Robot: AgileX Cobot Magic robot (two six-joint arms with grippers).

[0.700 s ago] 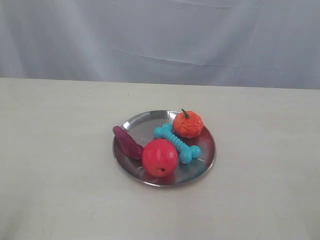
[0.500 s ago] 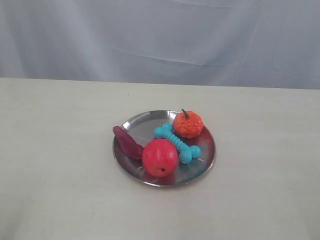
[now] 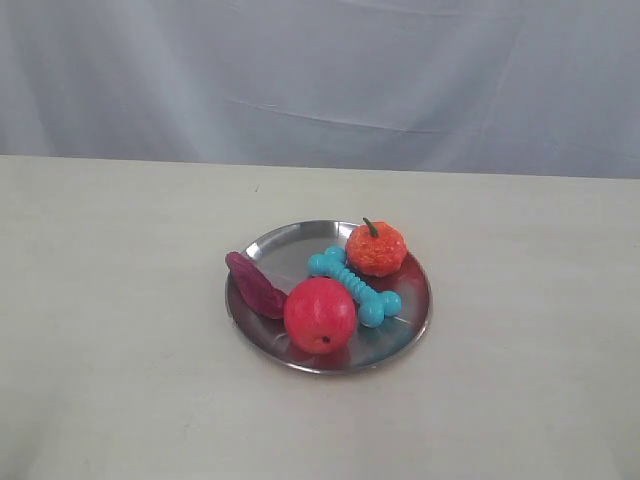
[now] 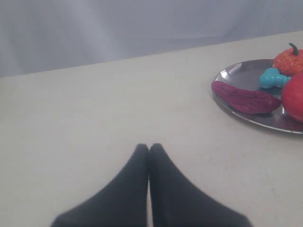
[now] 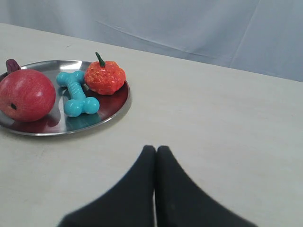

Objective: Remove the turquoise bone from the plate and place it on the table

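The turquoise bone (image 3: 354,286) lies on the steel plate (image 3: 270,245) in the middle of the cream table (image 3: 120,330), between a red ball and an orange pumpkin toy. The right wrist view shows the bone (image 5: 77,98) on the plate (image 5: 113,112), well ahead of my right gripper (image 5: 155,149), which is shut and empty above the table. In the left wrist view only one knob of the bone (image 4: 271,78) shows on the plate (image 4: 232,72); my left gripper (image 4: 148,147) is shut and empty, far from it. Neither gripper appears in the exterior view.
On the plate also sit a red ball (image 3: 319,314), an orange pumpkin toy (image 3: 376,248) and a dark purple sweet-potato toy (image 3: 256,285) leaning on the rim. A grey cloth backdrop (image 3: 320,70) hangs behind the table.
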